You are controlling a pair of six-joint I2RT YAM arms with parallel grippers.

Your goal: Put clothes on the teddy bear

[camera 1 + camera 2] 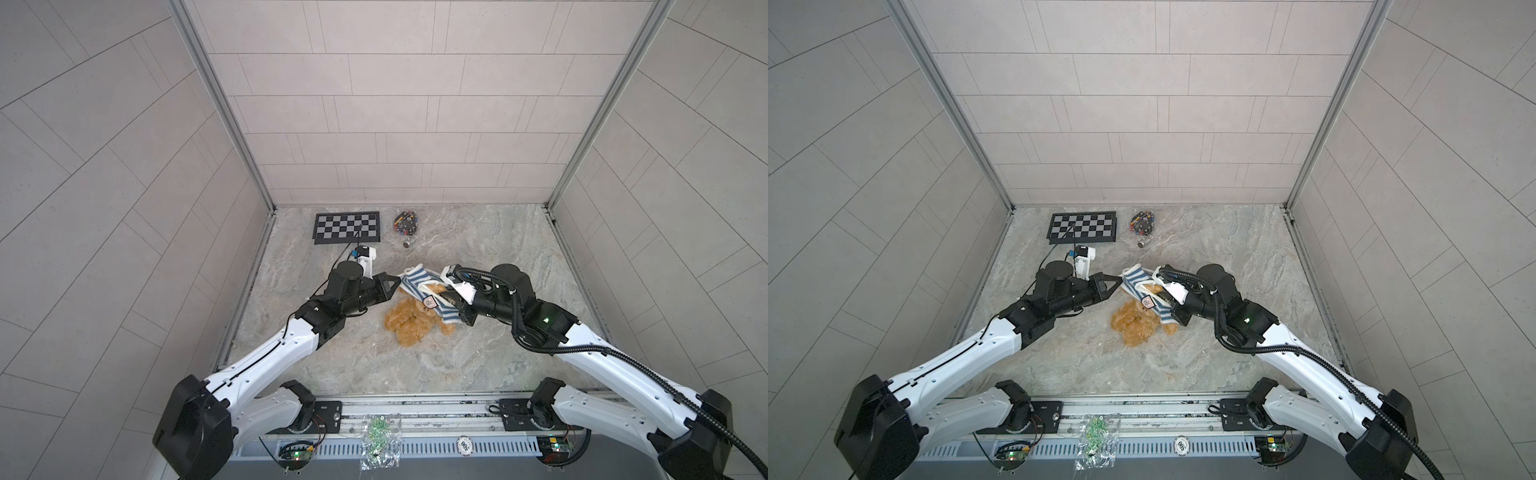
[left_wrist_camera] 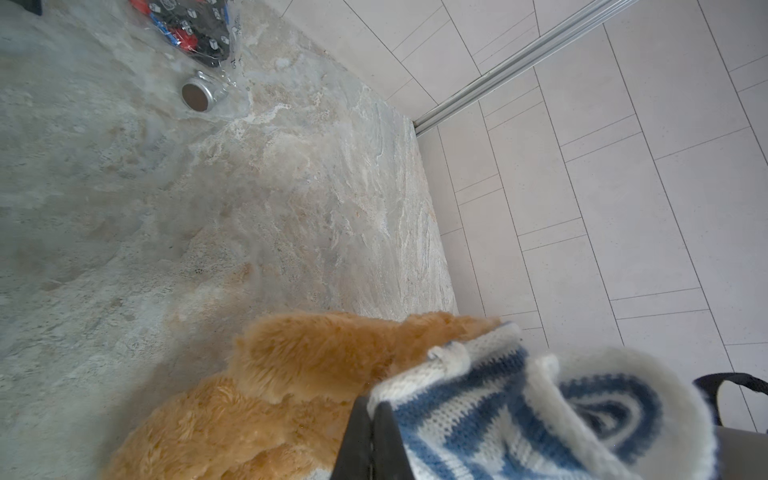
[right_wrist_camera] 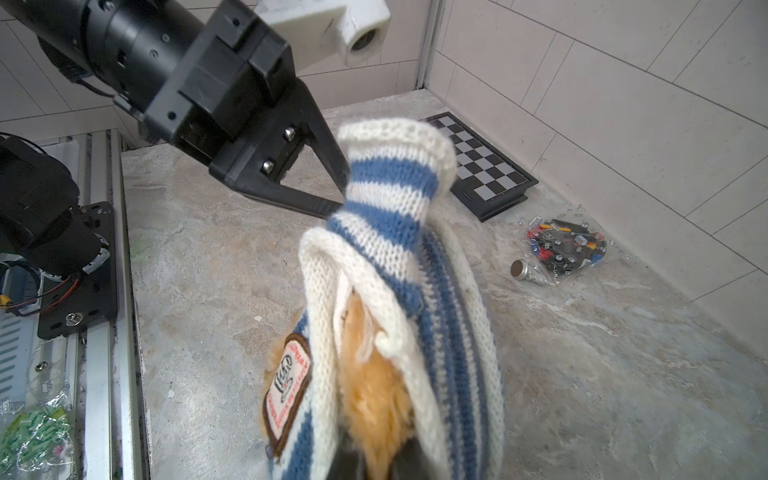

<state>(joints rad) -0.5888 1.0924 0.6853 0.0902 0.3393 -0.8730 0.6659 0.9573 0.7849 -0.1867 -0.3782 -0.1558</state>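
1. Left pincer [image 1: 396,285] is squeezed tight on one end of the striped shirt [image 1: 415,282]. From the right wrist view it looks like a sleeve or cuff.
2. Right pincer [image 1: 445,297] is closed too, clamped on a furry limb of the bear, in the shirt's opening.
3. The shirt is stretched from one pincer to the other, so its long axis runs pretty much tip to tip.
4. The teddy bear [image 1: 409,326] lies on the table [image 1: 490,249], below that stretched line and on the arm-base side of both pincers. A bit of it pokes up into the shirt opening in the right pincer's grip, and most of the body is outside the shirt. I can't tell which end is in.
5. My guess is it all hinges on that offset. The bear is under and behind the shirt, and the right pincer is holding the part already inside. So the shirt probably has to be drawn down and back over the body.
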